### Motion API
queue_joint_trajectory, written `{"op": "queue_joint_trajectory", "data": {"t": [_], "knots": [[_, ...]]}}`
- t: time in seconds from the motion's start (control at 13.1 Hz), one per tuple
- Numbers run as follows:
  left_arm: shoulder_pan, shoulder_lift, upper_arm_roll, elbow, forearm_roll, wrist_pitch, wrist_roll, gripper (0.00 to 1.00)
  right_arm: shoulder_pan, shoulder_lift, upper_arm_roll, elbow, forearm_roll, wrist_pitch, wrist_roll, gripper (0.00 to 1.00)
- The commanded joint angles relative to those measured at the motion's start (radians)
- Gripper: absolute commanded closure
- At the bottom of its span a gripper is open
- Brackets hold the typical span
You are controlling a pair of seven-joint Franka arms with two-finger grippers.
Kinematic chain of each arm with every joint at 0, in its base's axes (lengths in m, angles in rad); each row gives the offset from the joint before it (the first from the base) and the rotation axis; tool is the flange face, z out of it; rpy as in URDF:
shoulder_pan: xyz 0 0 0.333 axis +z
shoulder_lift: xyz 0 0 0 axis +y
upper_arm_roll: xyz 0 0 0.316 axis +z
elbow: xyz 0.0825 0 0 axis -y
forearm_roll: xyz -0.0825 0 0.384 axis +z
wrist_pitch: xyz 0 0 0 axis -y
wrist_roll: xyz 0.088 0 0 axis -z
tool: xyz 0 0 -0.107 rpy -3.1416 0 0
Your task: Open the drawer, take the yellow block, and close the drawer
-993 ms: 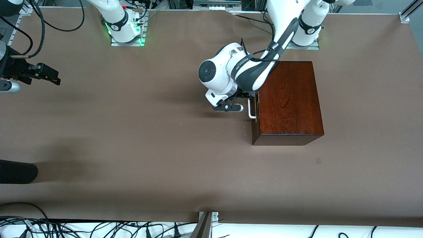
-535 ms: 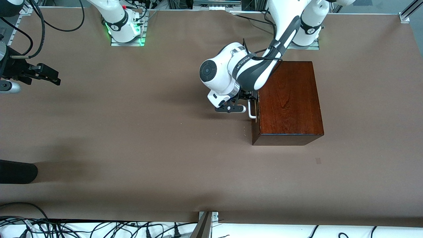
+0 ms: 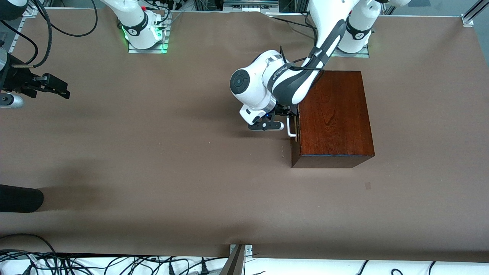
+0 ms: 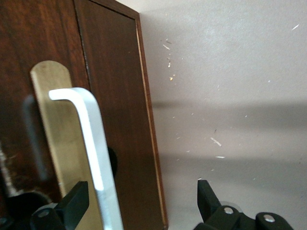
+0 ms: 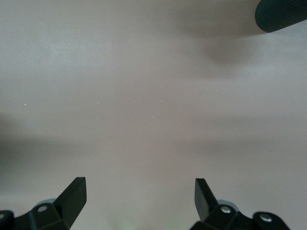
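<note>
Reaching: we see the left end effector (image 4: 139, 201) at the drawer (image 3: 293, 133) front, low over the worktop (image 3: 153, 160) beside the box.
Left end effector state: spread; in the left wrist view one finger (image 4: 72, 203) sits against the brass plate (image 4: 53, 139) side of the white bar handle (image 4: 91, 153), the other finger (image 4: 206, 196) well out over bare worktop. The bar runs between them, nearer the first finger; we cannot tell whether either one touches it.
Drawer: shut, its dark front flush with the mahogany box (image 3: 332, 114); the handle (image 3: 290, 128) stands out from the front toward the left end effector (image 3: 284, 118).
Yellow block: not visible in any view; we cannot say where it lies.
Right end effector: (image 3: 57, 88) waiting at the right arm's end of the worktop, well apart from the box.
Right end effector state: spread, both fingers (image 5: 72, 194) over bare worktop, nothing between them (image 5: 139, 196).
Dark rounded object: (image 3: 19, 198) at the worktop edge, nearer the front camera than the right end effector; a dark corner (image 5: 283, 14) also shows in the right wrist view.
</note>
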Motion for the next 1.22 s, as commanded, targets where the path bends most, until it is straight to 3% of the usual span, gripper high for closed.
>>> {"op": "queue_joint_trajectory", "data": {"t": [0.0, 0.69, 1.15], "knots": [[-0.028, 0.02, 0.001, -0.007, 0.024, 0.033, -0.065, 0.0, -0.001, 0.011, -0.004, 0.019, -0.002, -0.006, 0.006, 0.0], [-0.083, 0.035, -0.003, 0.042, 0.004, 0.044, -0.113, 0.0, -0.001, 0.011, -0.004, 0.021, -0.011, -0.006, 0.009, 0.0], [-0.083, 0.061, -0.003, 0.072, -0.028, 0.128, -0.116, 0.0, -0.002, 0.012, -0.004, 0.021, 0.001, -0.001, 0.007, 0.0]]}}
